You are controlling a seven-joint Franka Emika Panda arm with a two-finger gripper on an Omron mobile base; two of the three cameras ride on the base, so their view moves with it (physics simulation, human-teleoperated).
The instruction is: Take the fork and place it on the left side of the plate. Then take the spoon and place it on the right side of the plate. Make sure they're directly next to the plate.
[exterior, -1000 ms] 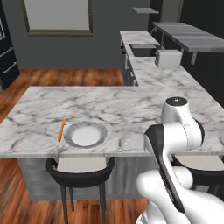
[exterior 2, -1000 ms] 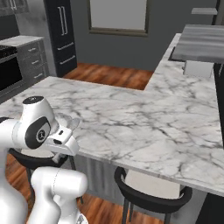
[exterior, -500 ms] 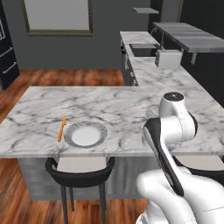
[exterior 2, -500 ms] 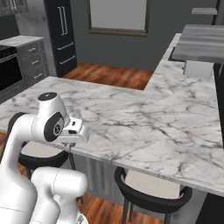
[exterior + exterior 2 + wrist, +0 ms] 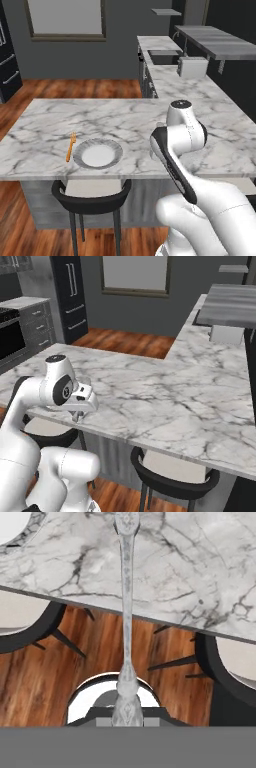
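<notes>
Since a second ago my arm swung forward; fingers (image 5: 76,415) clamped on the spoon (image 5: 125,607) over the marble bench (image 5: 130,120) edge. Plate (image 5: 97,153) and fork (image 5: 70,147) sit far left of them.

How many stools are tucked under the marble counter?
2. One black stool sits below the plate; another stool stands further right along the counter. Both seats show beside the spoon. More may be hidden.
</notes>
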